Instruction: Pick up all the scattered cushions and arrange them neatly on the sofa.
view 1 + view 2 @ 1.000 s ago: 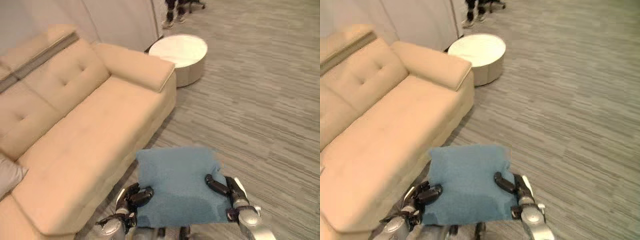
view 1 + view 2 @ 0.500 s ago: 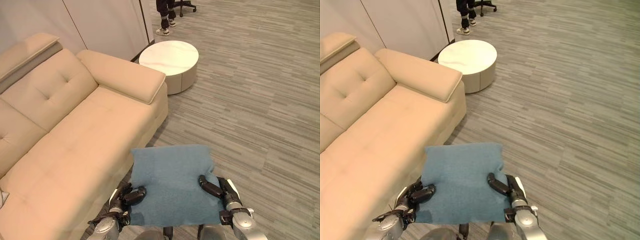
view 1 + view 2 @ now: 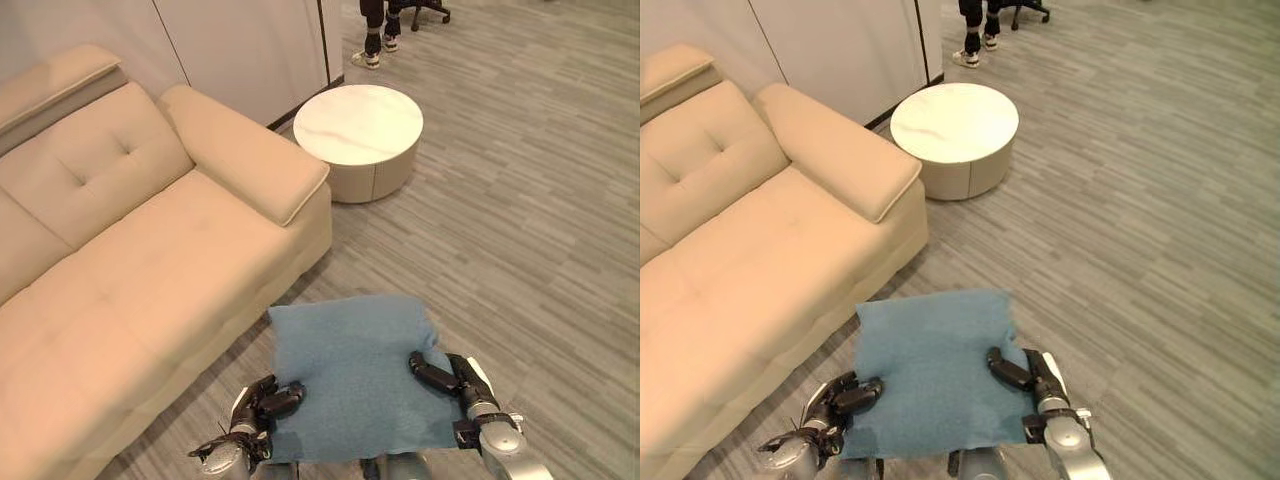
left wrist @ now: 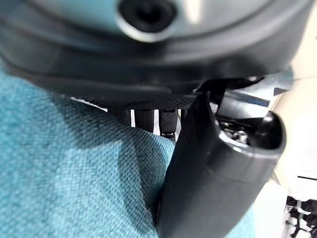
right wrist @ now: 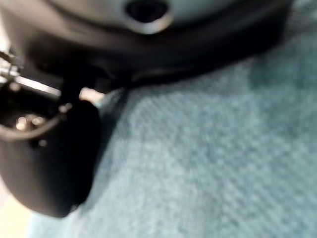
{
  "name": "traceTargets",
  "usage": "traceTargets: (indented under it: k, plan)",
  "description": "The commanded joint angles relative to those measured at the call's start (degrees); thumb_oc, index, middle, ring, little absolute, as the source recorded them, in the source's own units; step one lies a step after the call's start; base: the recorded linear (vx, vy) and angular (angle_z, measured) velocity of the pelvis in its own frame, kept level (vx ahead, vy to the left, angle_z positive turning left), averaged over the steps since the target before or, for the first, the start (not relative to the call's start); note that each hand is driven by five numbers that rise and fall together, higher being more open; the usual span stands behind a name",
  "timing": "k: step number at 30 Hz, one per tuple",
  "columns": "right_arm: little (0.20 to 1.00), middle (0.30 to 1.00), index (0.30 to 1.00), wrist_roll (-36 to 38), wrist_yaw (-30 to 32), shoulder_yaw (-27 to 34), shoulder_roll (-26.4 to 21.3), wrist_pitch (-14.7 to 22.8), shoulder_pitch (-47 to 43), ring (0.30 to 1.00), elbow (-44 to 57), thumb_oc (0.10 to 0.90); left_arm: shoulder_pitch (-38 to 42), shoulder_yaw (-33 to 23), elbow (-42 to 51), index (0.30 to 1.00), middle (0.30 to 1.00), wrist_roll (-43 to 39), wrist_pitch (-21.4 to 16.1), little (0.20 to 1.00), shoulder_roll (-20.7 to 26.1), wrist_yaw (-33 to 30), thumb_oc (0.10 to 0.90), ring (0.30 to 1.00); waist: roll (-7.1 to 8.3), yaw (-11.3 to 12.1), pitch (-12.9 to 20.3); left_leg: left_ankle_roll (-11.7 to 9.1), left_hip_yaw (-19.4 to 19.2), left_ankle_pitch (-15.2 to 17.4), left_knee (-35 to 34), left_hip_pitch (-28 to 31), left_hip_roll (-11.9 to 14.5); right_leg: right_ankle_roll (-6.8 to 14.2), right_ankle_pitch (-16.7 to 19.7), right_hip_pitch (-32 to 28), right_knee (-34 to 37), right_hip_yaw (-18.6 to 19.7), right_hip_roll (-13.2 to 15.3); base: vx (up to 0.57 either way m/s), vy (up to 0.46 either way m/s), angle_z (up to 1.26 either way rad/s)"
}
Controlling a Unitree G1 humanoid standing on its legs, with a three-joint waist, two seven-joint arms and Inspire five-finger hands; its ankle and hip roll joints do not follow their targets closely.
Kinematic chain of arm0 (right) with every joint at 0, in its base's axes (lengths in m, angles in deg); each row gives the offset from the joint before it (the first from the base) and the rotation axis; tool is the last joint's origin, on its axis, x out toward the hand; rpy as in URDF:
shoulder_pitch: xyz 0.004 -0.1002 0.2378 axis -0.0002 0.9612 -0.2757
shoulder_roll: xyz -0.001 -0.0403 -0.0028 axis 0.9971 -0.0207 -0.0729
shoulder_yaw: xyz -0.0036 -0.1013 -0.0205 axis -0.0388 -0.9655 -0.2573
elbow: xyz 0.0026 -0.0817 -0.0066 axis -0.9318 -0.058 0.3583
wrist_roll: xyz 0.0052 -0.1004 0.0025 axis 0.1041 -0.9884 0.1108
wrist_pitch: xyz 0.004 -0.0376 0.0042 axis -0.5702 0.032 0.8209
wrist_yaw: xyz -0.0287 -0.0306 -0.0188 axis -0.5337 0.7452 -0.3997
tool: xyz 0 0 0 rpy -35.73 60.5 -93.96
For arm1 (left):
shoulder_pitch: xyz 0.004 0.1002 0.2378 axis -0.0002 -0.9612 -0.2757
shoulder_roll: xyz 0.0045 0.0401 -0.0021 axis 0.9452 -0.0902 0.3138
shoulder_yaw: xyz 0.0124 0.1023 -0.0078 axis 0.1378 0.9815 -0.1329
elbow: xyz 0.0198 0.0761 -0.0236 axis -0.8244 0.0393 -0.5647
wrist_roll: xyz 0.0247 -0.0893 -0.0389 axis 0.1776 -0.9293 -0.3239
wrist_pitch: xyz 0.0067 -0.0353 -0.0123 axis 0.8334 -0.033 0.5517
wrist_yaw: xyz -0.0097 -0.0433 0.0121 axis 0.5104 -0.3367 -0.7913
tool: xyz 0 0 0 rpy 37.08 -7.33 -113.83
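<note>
At the lower edge of the head views, a square teal-blue fabric cushion is held flat between the two hands, above the floor. The left hand is clamped on the cushion's left edge, its thumb pressed over the top face and the fingers tucked beneath; in the left wrist view the thumb is seen lying against the blue weave. The right hand is clamped on the right edge in the same way, thumb on top, with the cloth dimpled where it is pinched. In the right wrist view the thumb is seen bearing on the fabric.

The cushion is carried clear of the seat, just beside the front corner of a beige upholstered sofa with a tufted back and a broad padded armrest. The sofa stands to the robot's left. Beyond the armrest, a round low white table with a marbled top is set on the grey striped carpet floor. At the far edge, a person's legs and light shoes are noted, next to the base of a wheeled office chair.
</note>
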State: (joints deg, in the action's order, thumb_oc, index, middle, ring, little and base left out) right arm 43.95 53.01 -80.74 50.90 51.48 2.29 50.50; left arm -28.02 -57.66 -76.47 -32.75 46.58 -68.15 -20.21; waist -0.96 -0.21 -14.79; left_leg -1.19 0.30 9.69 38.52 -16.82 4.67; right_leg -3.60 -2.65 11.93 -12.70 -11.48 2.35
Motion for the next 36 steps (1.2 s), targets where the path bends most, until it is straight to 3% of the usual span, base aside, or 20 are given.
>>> traceTargets:
  k: [1, 2, 4, 5, 10, 11, 13, 15, 17, 18, 20, 21, 22, 24, 27, 29, 31, 32, 33, 36]
  plan:
    - [0.3, 0.3, 0.3, 2.65, 0.24, 0.93, -0.01, 7.07, -2.65, 0.3, 9.48, 0.4, 0.8, -0.23, 10.52, 0.3, 0.3, -0.99, -4.96, 0.3, 3.05, 1.4, 0.4, 0.3, -2.47, 3.07, 1.2, 1.2, -4.42, -5.1, -16.26, -3.32, -1.22, 7.08, -6.4, -7.0, 1.21, 3.26, 0.92, 0.49, 0.02, 0.17]
    - [0.3, 0.3, 0.3, 2.44, 0.37, 0.45, 0.12, 7.26, -2.74, 0.3, 9.24, 0.4, 0.78, -0.3, 10.64, 0.3, 0.3, -0.95, -5.07, 0.3, 3.08, 1.29, 0.4, 0.3, -3.34, 4.23, 1.49, 0.27, -5.6, -10.16, -23.75, -4.25, -0.82, 7.18, -7.75, -8.98, 1.18, 2.96, -0.31, 0.49, 0.038, 0.08]
    - [0.3, 0.3, 0.3, 1.97, 0.73, 0.39, 0.37, 7.2, -3.36, 0.3, 8.68, 0.4, 0.81, -0.54, 10.99, 0.3, 0.3, -1.17, -5.34, 0.3, 2.91, 1.28, 0.4, 0.3, -3.13, 5.76, 1.73, -1.07, -8.92, -11.9, -32.06, -6.74, -0.19, 7.57, -10.26, -13.81, 1.89, 2.89, -0.68, 0.56, 0.036, -0.06]
    - [0.3, 0.3, 0.3, 1.79, 0.79, 0.43, 0.97, 7.06, -3.95, 0.3, 8.51, 0.4, 0.75, -0.95, 11.38, 0.3, 0.3, -1.65, -5.54, 0.3, 3.18, 1.21, 0.4, 0.3, -2.33, 6.69, 1.76, -0.96, -11.37, -13.37, -33.47, -7.72, 0.37, 7.92, -10.6, -16.1, 2.77, 2.73, -0.26, 0.54, 0.063, 0.02]
    - [0.3, 0.3, 0.3, 1.01, -0.29, -0.34, 2.94, 6.69, -2.81, 0.3, 7.95, 0.4, -1.3, -2.67, 11.18, 0.3, 0.3, -3.48, -5.06, 0.3, 2.55, 0.52, 0.4, 0.3, -0.83, 8.51, 4.51, 0.27, -12.53, -16.83, -30.5, -6.62, 1.13, 9.94, -11.21, -20.75, 2.05, 4.22, 0.44, 0.49, 0.144, -0.2]
    - [0.3, 0.3, 0.3, 0.36, -0.9, -0.25, 3.74, 6.34, -1.7, 0.3, 7.88, 0.4, -1.46, -2.81, 10.77, 0.3, 0.3, -3.68, -4.71, 0.3, 2.7, -0.01, 0.4, 0.3, 0.98, 8.71, 5.89, 1.83, -12.41, -14.98, -28.8, -5.27, -0.31, 12.48, -6.42, -19.46, -3.47, 3.94, 3.5, 0.68, 0.332, -0.11]
    - [0.3, 0.3, 0.3, -0.31, -1.14, -0.32, 4.0, 6.04, -0.71, 0.3, 7.46, 0.4, -1.61, -2.91, 10.47, 0.3, 0.3, -3.64, -4.5, 0.3, 2.84, -0.85, 0.4, 0.3, 1.69, 8.04, 5.82, 3.66, -12.52, -12.7, -28.37, -2.74, -1.99, 15.46, 5.44, -16.81, -13.94, 3.91, 6.81, 0.45, 0.323, 0.09]
    - [0.3, 0.3, 0.3, -0.26, -1.14, -0.19, 4.51, 6.18, 0.66, 0.3, 7.76, 0.4, -1.66, -3.14, 10.91, 0.3, 0.3, -2.83, -4.14, 0.3, 3.63, -0.98, 0.4, 0.3, 0.9, 7.0, 5.65, 5.22, -11.13, -10.22, -28.49, 0.6, -2.62, 14.5, 10.52, -14.02, -22.69, 4.51, 7.54, 0.39, 0.238, 0.36]
    - [0.3, 0.3, 0.3, 0.28, -1.47, 0.06, 5.1, 6.37, 2.11, 0.3, 8.49, 0.4, -1.63, -3.25, 11.21, 0.3, 0.3, -2.73, -4.4, 0.3, 3.73, -1.32, 0.4, 0.3, 0.02, 5.43, 5.05, 5.98, -8.23, -8.15, -29.64, 4.63, -3.42, 12.68, 7.63, -9.04, -27.54, 5.34, 6.79, 0.33, 0.135, 0.66]
    - [0.3, 0.3, 0.3, 0.28, -1.47, 0.07, 5.07, 6.37, 2.12, 0.3, 8.49, 0.4, -1.63, -3.25, 11.21, 0.3, 0.3, -2.73, -4.4, 0.3, 3.7, -1.32, 0.4, 0.3, -0.16, 5.42, 5.18, 5.94, -8.16, -8.28, -29.73, 4.5, -3.24, 12.6, 7.81, -8.94, -27.37, 5.26, 6.6, 0.29, 0.058, 0.63]
    - [0.3, 0.3, 0.3, 1.41, -1.42, 0.1, 4.82, 6.94, 2.2, 0.3, 7.99, 0.4, -0.64, -2.93, 11.02, 0.3, 0.3, -3.31, -4.84, 0.3, 3.13, -1.88, 0.4, 0.3, -0.28, 2.31, 3.54, 5.58, -3.34, -6.3, -30.29, 8.73, -5.32, 10.1, 0.09, -1.22, -20.49, 5.72, 3.21, 0.39, -0.018, 0.74]
    - [0.3, 0.3, 0.3, 1.41, -1.42, 0.1, 4.81, 6.95, 2.2, 0.3, 7.98, 0.4, -0.64, -2.94, 11.02, 0.3, 0.3, -3.31, -4.84, 0.3, 3.13, -1.88, 0.4, 0.3, -0.3, 2.28, 3.56, 5.58, -3.31, -6.3, -30.29, 8.71, -5.31, 10.09, 0.12, -1.22, -20.45, 5.69, 3.2, 0.58, -0.162, 1.12]
    - [0.3, 0.3, 0.3, 2.32, -1.1, 0.31, 4.37, 6.96, 1.91, 0.3, 7.77, 0.4, -0.32, -3.12, 10.56, 0.3, 0.3, -2.99, -5.16, 0.3, 2.26, -2.72, 0.4, 0.3, 0.91, -0.29, 2.22, 4.58, 1.48, -3.9, -30.47, 12.48, -7.74, 9.99, -1.03, 3.0, -8.17, 9.86, -0.76, 0.46, -0.166, 1.35]
    - [0.3, 0.3, 0.3, 2.53, -0.37, 0.27, 3.83, 7.15, 2.05, 0.3, 8.08, 0.4, 0.24, -3.38, 10.4, 0.3, 0.3, -2.38, -5.4, 0.3, 1.85, -3.09, 0.4, 0.3, 1.89, -1.41, 1.6, 4.0, 4.8, -2.21, -30.53, 14.53, -9.22, 10.85, 1.45, 4.59, 0.06, 11.88, -2.13, 0.38, -0.135, 1.75]
    - [0.3, 0.3, 0.3, 1.79, -0.11, 0.34, 3.29, 6.93, 3.04, 0.3, 9.63, 0.4, 1.0, -3.75, 10.02, 0.3, 0.3, -1.23, -5.63, 0.3, 1.27, -4.53, 0.4, 0.3, 2.81, -2.2, 1.02, 3.78, 8.54, 0.26, -27.85, 15.49, -11.02, 11.04, 3.68, 5.24, 2.57, 12.92, -2.49, 0.27, -0.117, 1.38]
    - [0.3, 0.3, 0.3, 2.3, 0.24, 0.12, 3.47, 7.72, 3.74, 0.3, 10.11, 0.4, 1.38, -3.46, 9.15, 0.3, 0.3, -0.14, -5.7, 0.3, 0.57, -5.01, 0.4, 0.3, 3.09, -2.14, 1.54, 3.76, 10.46, 1.48, -26.11, 15.48, -11.76, 9.68, 3.76, 3.73, 2.61, 13.98, -3.48, 0.24, -0.15, 1.5]
    - [0.3, 0.3, 0.3, 2.48, -0.1, -0.06, 3.47, 8.01, 3.71, 0.3, 10.15, 0.4, 0.96, -3.72, 9.38, 0.3, 0.3, 0.15, -5.75, 0.3, 0.05, -4.93, 0.4, 0.3, 2.9, -2.09, 2.06, 3.39, 10.65, 1.88, -23.69, 14.89, -11.57, 9.32, 3.57, 2.59, 3.31, 13.2, -3.47, 0.16, -0.09, 0.93]
    - [0.3, 0.3, 0.3, 2.95, 0.32, -0.37, 3.52, 8.63, 3.37, 0.3, 10.5, 0.4, 0.56, -3.63, 9.74, 0.3, 0.3, 0.46, -5.87, 0.3, -0.51, -5.41, 0.4, 0.3, 2.93, -1.8, 1.87, 1.86, 8.71, 0.52, -15.58, 11.84, -10.34, 8.18, 2.54, 0.89, 2.83, 12.52, -3.19, 0.1, -0.05, 0.73]
    - [0.3, 0.3, 0.3, 2.96, 0.32, -0.38, 3.51, 8.64, 3.35, 0.3, 10.49, 0.4, 0.55, -3.64, 9.75, 0.3, 0.3, 0.46, -5.86, 0.3, -0.52, -5.41, 0.4, 0.3, 2.82, -1.88, 1.95, 1.84, 8.77, 0.78, -15.06, 11.46, -10.29, 8.18, 2.5, 1.05, 2.74, 12.42, -3.27, 0.13, -0.057, 0.74]
    - [0.3, 0.3, 0.3, 3.33, 1.69, -1.7, 3.25, 8.63, 2.2, 0.3, 10.36, 0.4, 1.21, -3.11, 9.42, 0.3, 0.3, 0.27, -6.04, 0.3, -0.87, -6.76, 0.4, 0.3, 3.23, -1.71, 0.98, 2.14, 2.1, -0.53, -6.58, 4.82, -5.05, 6.73, -0.18, -1.59, 2.05, 10.72, -2.03, 0.06, -0.003, 0.55]
